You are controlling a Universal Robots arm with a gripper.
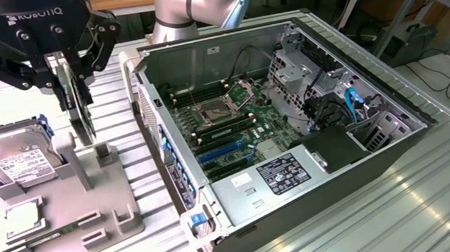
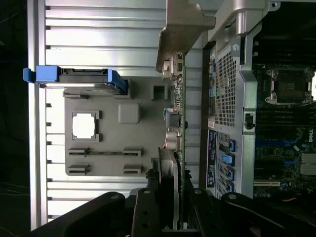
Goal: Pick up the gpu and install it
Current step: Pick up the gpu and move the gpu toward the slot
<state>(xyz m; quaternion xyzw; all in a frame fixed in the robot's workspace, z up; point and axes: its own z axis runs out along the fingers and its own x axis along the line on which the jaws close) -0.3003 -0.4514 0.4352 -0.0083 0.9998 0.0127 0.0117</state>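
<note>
A tray [image 1: 127,214] sits on the surface [image 1: 427,206] at the exterior view's left, the computer case [image 1: 391,154] beside it on the right. In the tray lie a hard drive [image 1: 16,159], a processor [image 1: 23,217] and a memory stick [image 1: 53,232]. The gpu [image 1: 83,117] stands on edge between hard drive and case, in the jaws of the gripper [image 1: 74,84]

Thin black gpu [image 1: 83,114] upright, edge-on
</note>
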